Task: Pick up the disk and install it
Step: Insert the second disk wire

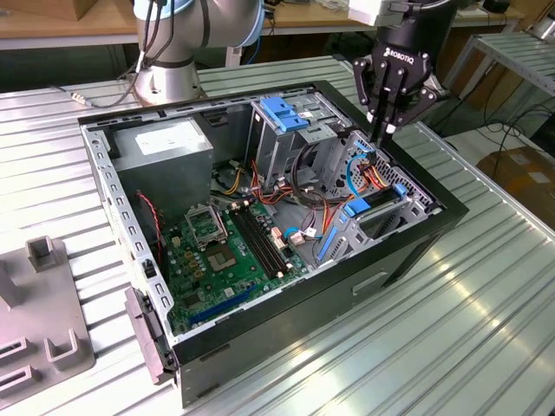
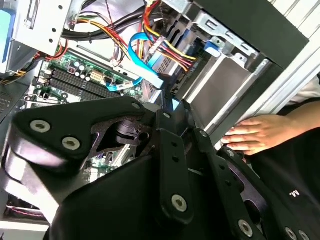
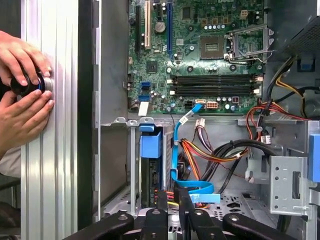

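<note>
One robot hand point(image 1: 380, 134) is hovering over the open computer case point(image 1: 416, 238), at about 2 o'clock from the motherboard point(image 1: 230, 251) in the exterior view. Its fingers are pressing together at the tips and gripping nothing. The disk point(image 1: 360, 206) is sitting on edge in the drive bay at about 5 o'clock from the hand, its blue carrier point(image 3: 150, 146) facing up beside a looping blue cable point(image 3: 176, 165). A person's hands point(image 3: 25, 100) are resting on the bench point(image 3: 50, 165) just outside the case.

Disk point(image 3: 150, 165) seated upright in bay beside motherboard point(image 3: 200, 55); hands point(image 3: 22, 95) on table edge.
</note>
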`<state>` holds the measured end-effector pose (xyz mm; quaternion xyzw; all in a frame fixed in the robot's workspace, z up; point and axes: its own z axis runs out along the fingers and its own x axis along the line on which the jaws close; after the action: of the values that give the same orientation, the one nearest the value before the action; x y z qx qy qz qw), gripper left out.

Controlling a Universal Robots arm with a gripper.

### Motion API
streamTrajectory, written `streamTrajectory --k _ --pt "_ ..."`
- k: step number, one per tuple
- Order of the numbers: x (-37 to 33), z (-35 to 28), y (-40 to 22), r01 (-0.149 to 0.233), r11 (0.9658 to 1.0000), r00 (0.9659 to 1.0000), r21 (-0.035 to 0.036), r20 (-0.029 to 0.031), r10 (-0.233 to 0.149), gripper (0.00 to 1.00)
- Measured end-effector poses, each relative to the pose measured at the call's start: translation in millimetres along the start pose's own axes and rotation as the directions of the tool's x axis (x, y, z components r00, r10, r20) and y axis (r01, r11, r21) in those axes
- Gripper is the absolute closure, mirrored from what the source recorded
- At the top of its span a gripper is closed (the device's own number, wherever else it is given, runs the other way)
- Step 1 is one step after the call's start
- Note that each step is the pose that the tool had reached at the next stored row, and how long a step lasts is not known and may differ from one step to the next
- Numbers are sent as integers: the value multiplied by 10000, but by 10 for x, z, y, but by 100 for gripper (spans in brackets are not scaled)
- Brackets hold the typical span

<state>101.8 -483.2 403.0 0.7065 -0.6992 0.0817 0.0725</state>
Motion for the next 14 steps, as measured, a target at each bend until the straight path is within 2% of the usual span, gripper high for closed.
streamTrajectory --k 2,4,5,6,8,10,11,14 --pt "-48 25 10 29 10000 10000 8 -37 -28 76" --pt "-82 36 10 31 10000 9998 6 -172 -31 75" --pt "-109 44 10 32 10000 9996 5 -271 -32 75" --pt "-126 49 10 33 10000 9995 4 -327 -33 69" --pt "-172 65 10 34 10000 9990 3 -457 -34 69" --pt "-182 98 10 36 10000 9984 1 -564 -36 69" --pt "-185 111 8 37 10000 9979 0 -653 -37 69" --pt "-193 147 4 38 10000 9970 -2 -778 -38 69"
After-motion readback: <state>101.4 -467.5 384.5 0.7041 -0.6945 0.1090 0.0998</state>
